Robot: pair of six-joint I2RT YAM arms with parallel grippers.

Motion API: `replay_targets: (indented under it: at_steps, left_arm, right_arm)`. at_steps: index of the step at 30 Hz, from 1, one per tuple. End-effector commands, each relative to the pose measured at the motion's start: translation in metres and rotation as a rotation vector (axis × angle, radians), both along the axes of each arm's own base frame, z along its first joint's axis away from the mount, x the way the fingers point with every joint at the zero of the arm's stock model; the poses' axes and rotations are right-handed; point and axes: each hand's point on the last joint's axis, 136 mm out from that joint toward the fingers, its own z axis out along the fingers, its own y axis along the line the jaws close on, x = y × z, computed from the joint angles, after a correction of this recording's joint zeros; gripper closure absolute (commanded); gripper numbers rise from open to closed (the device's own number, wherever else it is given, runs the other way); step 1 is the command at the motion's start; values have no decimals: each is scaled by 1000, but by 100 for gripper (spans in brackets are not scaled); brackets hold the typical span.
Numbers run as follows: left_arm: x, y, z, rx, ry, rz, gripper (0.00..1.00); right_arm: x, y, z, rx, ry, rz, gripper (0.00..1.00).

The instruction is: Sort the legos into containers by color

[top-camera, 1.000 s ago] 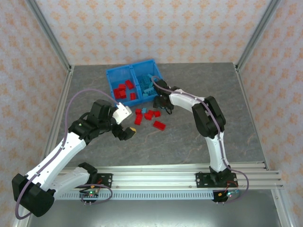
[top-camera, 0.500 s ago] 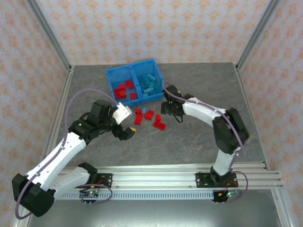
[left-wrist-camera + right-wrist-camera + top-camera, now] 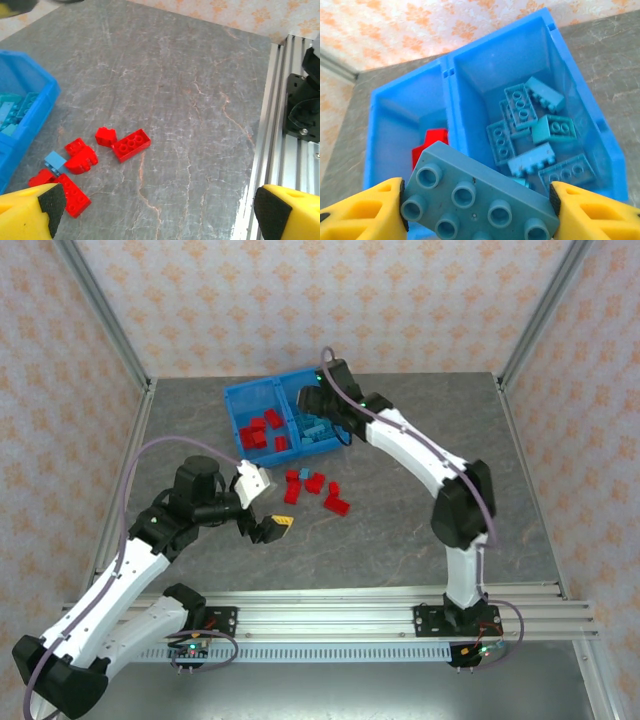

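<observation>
My right gripper (image 3: pixel 477 212) is shut on a light blue two-by-four brick (image 3: pixel 475 192), held above the blue bin's divider wall (image 3: pixel 451 95). Below it, the right compartment (image 3: pixel 590 125) holds several light blue bricks (image 3: pixel 520 107); a red brick (image 3: pixel 432 142) shows in the left compartment. From the top view the right gripper (image 3: pixel 314 400) hovers over the bin (image 3: pixel 240 398). Loose red bricks (image 3: pixel 315 483) and one small light blue brick (image 3: pixel 303 473) lie on the table. My left gripper (image 3: pixel 272 528) stands open near them, with nothing between its fingers (image 3: pixel 30 215).
In the left wrist view a red two-by-four brick (image 3: pixel 131 145) and smaller red pieces (image 3: pixel 82 157) lie beside the bin's corner (image 3: pixel 30 107). The aluminium rail (image 3: pixel 272 130) runs along the table's near edge. Bare grey tabletop (image 3: pixel 420 510) spreads to the right.
The right arm swung from the loose pile up and back over the bin, carrying the light blue brick. The left arm drew back slightly toward the left.
</observation>
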Motion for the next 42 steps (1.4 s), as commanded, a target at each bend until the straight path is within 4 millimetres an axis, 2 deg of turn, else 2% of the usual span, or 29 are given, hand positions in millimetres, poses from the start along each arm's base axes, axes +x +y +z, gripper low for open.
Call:
replay_targets:
  at_steps: [1,6,9,11,17,23,26,28,29,31,33,36,39,42]
  left_arm:
    - [3,0,3,-7,-2,5,0]
    - [26,24,-5,88,-34,188,0]
    - [29,30,-3,97,-60,225,0]
    - [28,31,-2,94,-72,226,0]
    - [30,32,-6,109,-66,233,0]
    - [30,32,-7,110,-62,233,0]
    - [29,31,-8,114,-58,222,0]
    - [26,29,-10,119,-50,201,0]
    - [24,28,-12,123,-45,185,0]
    - [21,25,-16,137,-29,153,0]
    - [21,25,-20,160,-3,144,0]
    - [20,24,-25,183,23,124,0]
    - [8,15,-28,160,43,31,0]
    - [-7,8,-41,179,128,-63,0]
  right_arm:
    - [23,-14,-43,-91,62,-109,42]
    - [51,-6,-75,-78,101,-136,40]
    - [58,2,-91,-90,150,-121,30]
    - [59,7,-89,-82,165,-108,24]
    - [57,3,-51,-60,112,-108,21]
    - [37,-7,-9,-57,75,-74,17]
    - [7,-10,9,-93,54,9,17]
    - [-24,-9,10,-147,23,113,17]
    - [-44,-10,3,-179,20,182,17]
    - [-84,-17,-16,-230,45,293,18]
    - [-129,-29,-46,-281,117,403,17]
    - [-182,-45,-87,-344,239,514,15]
    - [-212,-53,-124,-392,360,584,12]
    - [-213,-55,-149,-444,425,601,11]
